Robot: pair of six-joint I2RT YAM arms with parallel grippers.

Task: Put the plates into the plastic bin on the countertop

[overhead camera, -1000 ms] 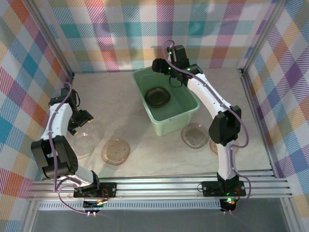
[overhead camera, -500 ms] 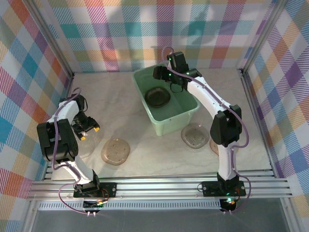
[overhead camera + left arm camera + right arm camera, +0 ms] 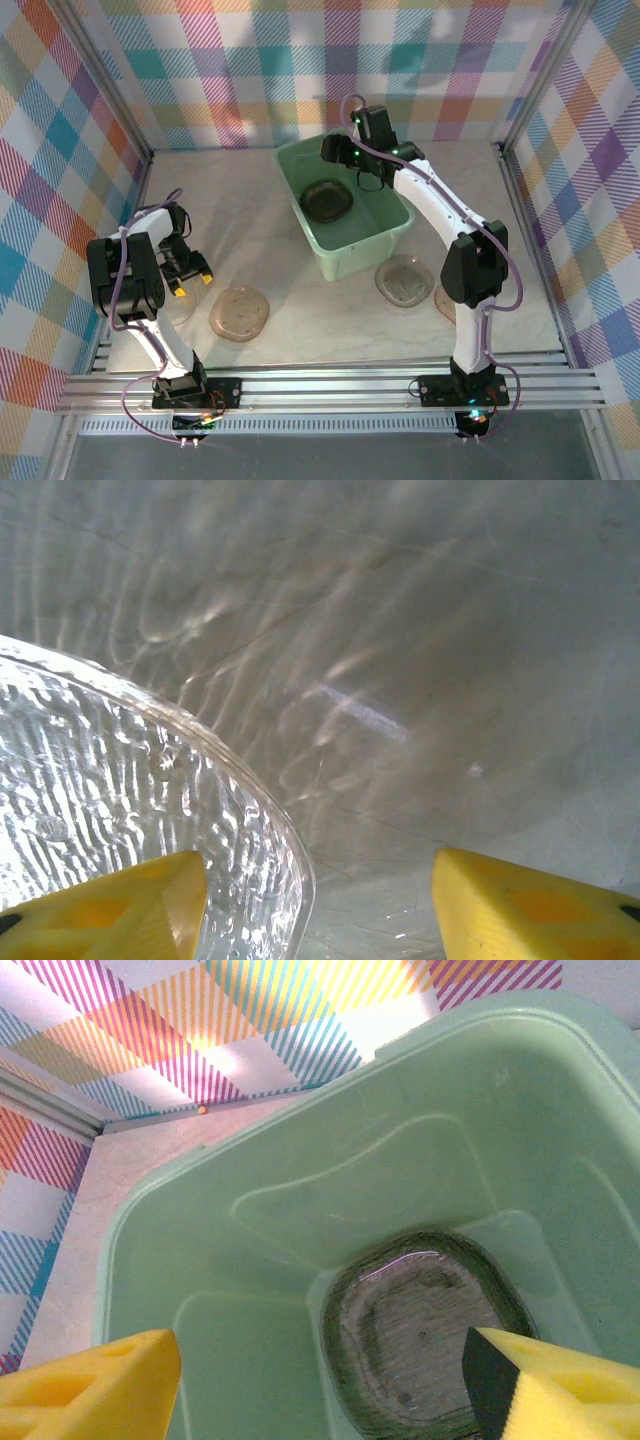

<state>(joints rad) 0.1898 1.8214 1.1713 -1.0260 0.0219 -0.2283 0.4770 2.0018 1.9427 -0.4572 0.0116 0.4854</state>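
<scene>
The jaws of the left gripper [image 3: 320,905] are held apart, and nothing is gripped yet. The rim of a clear plate [image 3: 130,780] is seen between them. One yellow finger is over the plate's inside, and the other is over the bare counter [image 3: 450,630] just beside it. The jaws of the right gripper [image 3: 320,1380] are spread wide too, and nothing is held in them. They are hung above the bin [image 3: 250,1210], over the dark plate [image 3: 420,1350] that is laid flat on its floor.

So at least one plate is judged to be put away, and picking up the next one is the step in hand. Next, the left jaws need to be shut on the rim. Then the plate needs to be lifted and carried across to the bin. The rim looks thin and smooth, so a firm pinch is called for, or the plate could be dropped.

The clear plate is see-through, with wavy ripples and a low edge. It is found at the left side of the counter, well apart from the bin. Three more brownish plates are seen on the counter: the middle plate [image 3: 240,312] near the front, one just beside the bin, and one partly hidden by the right arm.
</scene>
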